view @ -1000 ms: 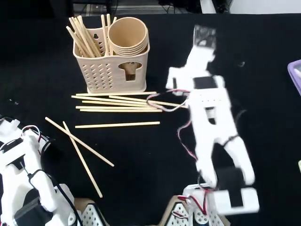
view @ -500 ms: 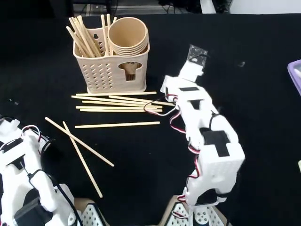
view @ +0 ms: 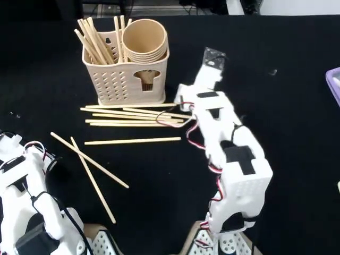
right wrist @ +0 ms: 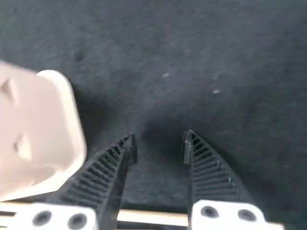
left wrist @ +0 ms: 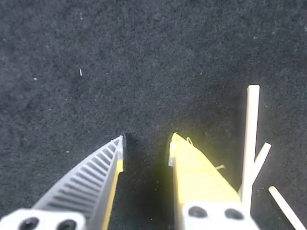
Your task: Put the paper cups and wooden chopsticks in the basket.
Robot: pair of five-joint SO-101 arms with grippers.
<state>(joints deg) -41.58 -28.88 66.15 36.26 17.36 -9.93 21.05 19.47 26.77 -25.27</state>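
The left gripper [left wrist: 146, 143] is a little open and empty, with loose chopsticks [left wrist: 249, 139] just beside it on the black surface [left wrist: 144, 48]. The basket [view: 119, 82] holds the paper cups [view: 144, 38]. The right gripper [right wrist: 158, 139], open and empty, sits just beside the basket.

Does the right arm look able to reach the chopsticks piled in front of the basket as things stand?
Probably yes. The right gripper is open and empty beside the basket corner, a chopstick lies close under it, and nothing stands between them.
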